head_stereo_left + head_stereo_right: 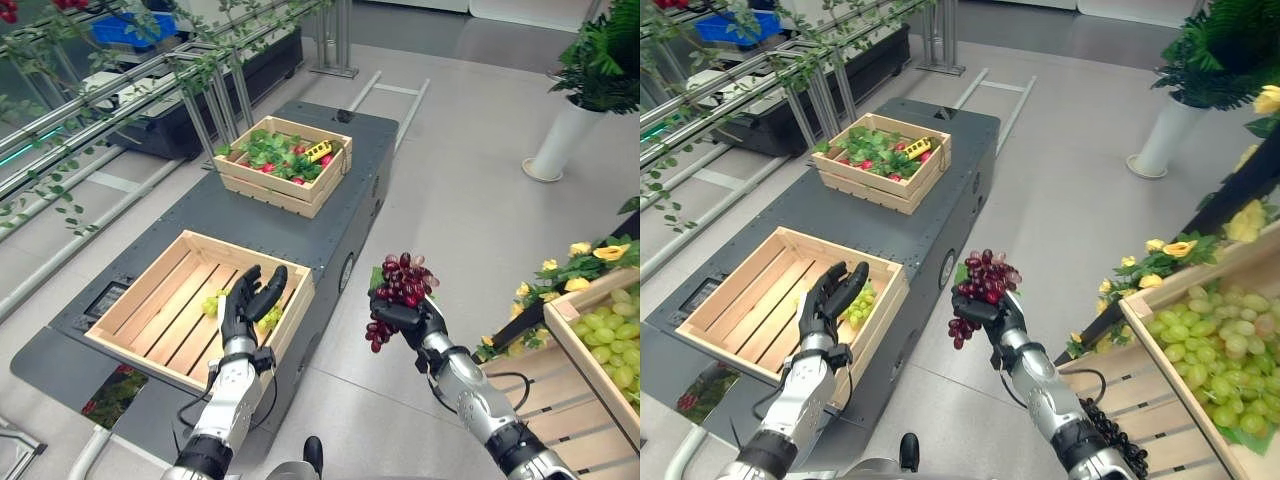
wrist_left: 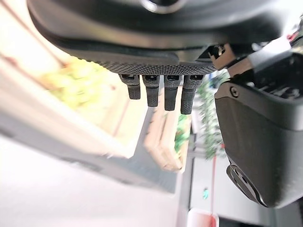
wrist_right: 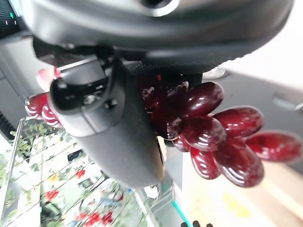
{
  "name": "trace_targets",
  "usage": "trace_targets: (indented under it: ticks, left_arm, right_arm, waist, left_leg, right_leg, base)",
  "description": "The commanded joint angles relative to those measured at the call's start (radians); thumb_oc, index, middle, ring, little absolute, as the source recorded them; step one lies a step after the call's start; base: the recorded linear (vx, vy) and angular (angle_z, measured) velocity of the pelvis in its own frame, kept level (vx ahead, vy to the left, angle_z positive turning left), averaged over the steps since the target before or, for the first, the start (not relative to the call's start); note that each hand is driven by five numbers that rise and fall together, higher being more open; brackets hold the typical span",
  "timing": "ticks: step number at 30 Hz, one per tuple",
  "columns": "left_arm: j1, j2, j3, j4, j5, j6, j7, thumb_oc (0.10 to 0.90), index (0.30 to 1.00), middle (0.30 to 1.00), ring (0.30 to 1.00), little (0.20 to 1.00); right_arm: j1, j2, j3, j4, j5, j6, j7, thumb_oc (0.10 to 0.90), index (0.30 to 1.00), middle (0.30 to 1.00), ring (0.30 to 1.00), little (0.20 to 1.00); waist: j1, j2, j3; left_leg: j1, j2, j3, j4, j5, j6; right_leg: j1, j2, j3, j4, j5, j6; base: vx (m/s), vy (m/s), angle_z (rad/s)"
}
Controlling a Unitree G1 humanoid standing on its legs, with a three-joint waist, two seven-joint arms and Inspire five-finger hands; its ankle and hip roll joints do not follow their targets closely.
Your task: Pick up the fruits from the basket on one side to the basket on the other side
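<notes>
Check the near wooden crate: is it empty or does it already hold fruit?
Not empty: a green grape bunch lies in the near wooden crate by its right wall, partly behind the open left hand.

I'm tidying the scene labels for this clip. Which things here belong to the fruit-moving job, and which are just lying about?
Part of the job:
- red grapes, held by the right hand
- near wooden crate holding green grapes
- crate of green grapes at the robot's right
- left hand, open over the near crate

Lying about:
- far crate of leaves
- white potted plant
- yellow flowers
</notes>
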Motion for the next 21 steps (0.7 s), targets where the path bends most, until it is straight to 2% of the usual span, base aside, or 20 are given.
trace_targets:
  ticks: [1,4,8,18,21]
  left_arm:
    - [-0.092,0.014,0.005,0.049,0.037,-0.091,-0.057,0.8,0.9,0.9,0.9,0.9]
    - [-0.05,0.05,-0.03,0.077,0.158,-0.077,-0.092,0.8,0.9,0.9,0.9,0.9]
    - [-0.048,0.08,-0.069,0.131,0.238,-0.031,-0.097,0.8,0.9,0.9,0.9,0.9]
    - [-0.035,0.043,-0.077,0.223,0.247,0.02,-0.066,0.8,0.9,0.9,0.9,0.9]
    - [-0.044,0.038,-0.083,0.247,0.261,0.044,-0.053,0.8,0.9,0.9,0.9,0.9]
  right_arm:
    - [-0.049,0.005,-0.082,-0.099,-0.016,-0.197,0.08,0.4,0.3,0.3,0.3,0.3]
    - [-0.002,-0.002,-0.09,-0.08,-0.037,-0.205,0.082,0.4,0.3,0.3,0.3,0.3]
    - [0.007,-0.008,-0.079,-0.037,-0.061,-0.196,0.07,0.4,0.3,0.3,0.3,0.3]
    - [0.052,0.002,-0.054,0.012,-0.134,-0.174,0.056,0.4,0.3,0.3,0.3,0.3]
    - [0.065,0.003,-0.045,0.013,-0.145,-0.168,0.045,0.4,0.3,0.3,0.3,0.3]
  waist:
    - [-0.009,0.007,-0.066]
    - [-0.026,0.01,-0.048]
    - [-0.045,0.016,-0.025]
    - [-0.087,0.022,-0.008]
    - [-0.101,0.026,0.001]
  left_leg:
    - [0.108,0.002,-0.001,0.002,-0.209,-0.027]
    - [0.108,0.008,0.021,0.002,-0.209,-0.026]
    - [0.106,0.014,0.042,0.002,-0.206,-0.026]
    - [0.121,0.023,0.076,0.002,-0.208,-0.028]
    - [0.116,0.031,0.087,0.002,-0.201,-0.029]
  right_leg:
    - [-0.061,0.031,0.016,0.001,0.049,-0.049]
    - [-0.07,0.036,0.034,0.002,0.053,-0.047]
    - [-0.085,0.041,0.057,0.004,0.056,-0.045]
    - [-0.091,0.048,0.093,0.008,0.056,-0.044]
    - [-0.113,0.053,0.097,0.05,0.037,-0.048]
  base:
    - [-0.01,-0.015,-0.21]
    - [-0.04,-0.02,-0.22]
    - [-0.06,-0.01,-0.23]
    - [-0.02,-0.02,-0.15]
    - [-0.03,-0.058,-0.06]
